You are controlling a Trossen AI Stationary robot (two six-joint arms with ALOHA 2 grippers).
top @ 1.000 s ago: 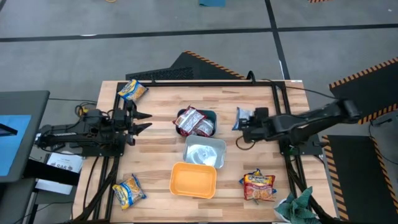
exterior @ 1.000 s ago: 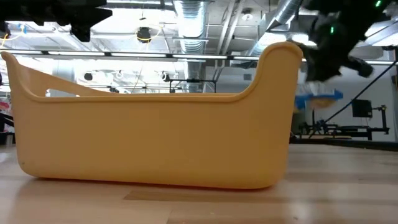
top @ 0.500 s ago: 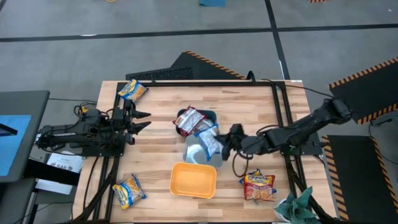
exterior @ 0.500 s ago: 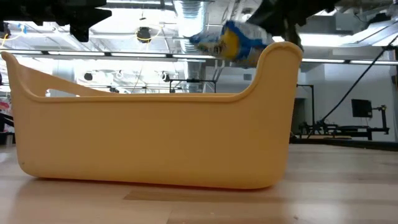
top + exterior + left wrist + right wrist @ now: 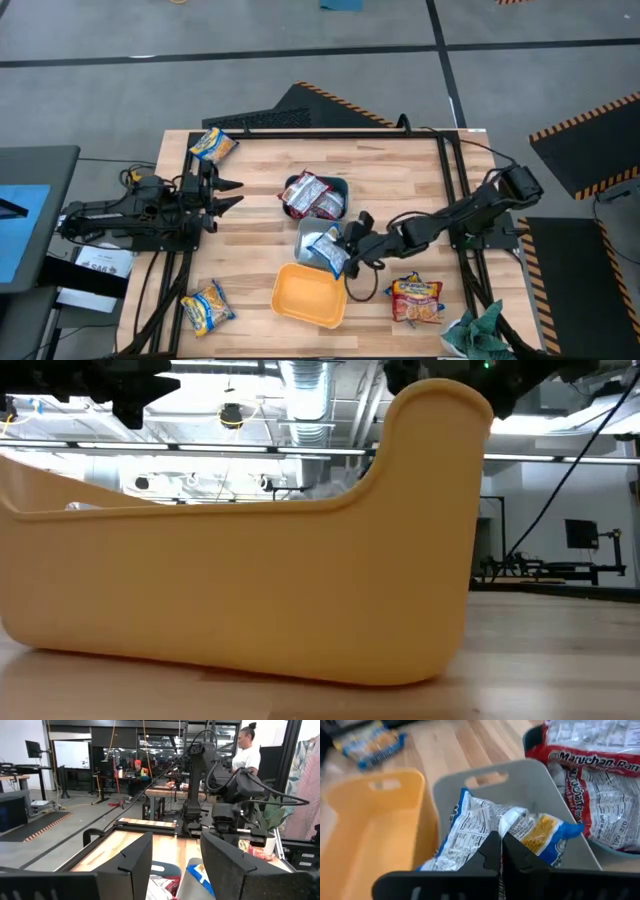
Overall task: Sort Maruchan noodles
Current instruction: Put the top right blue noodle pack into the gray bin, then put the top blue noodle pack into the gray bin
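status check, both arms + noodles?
Right gripper shut on blue-white packet, over pale-blue tub. Left gripper open, idle at table's left. Orange tub adjacent.

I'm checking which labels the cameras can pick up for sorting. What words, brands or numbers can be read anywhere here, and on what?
"Maruchan Ra…", cut off at the picture's edge: on the upper red packet in the teal tub.
"370" and "290": in the nutrition print of the lower red packet.
Blue-white packet, held by the right hand over the grey tub: print too small to read.
All other packets: too blurred to read.
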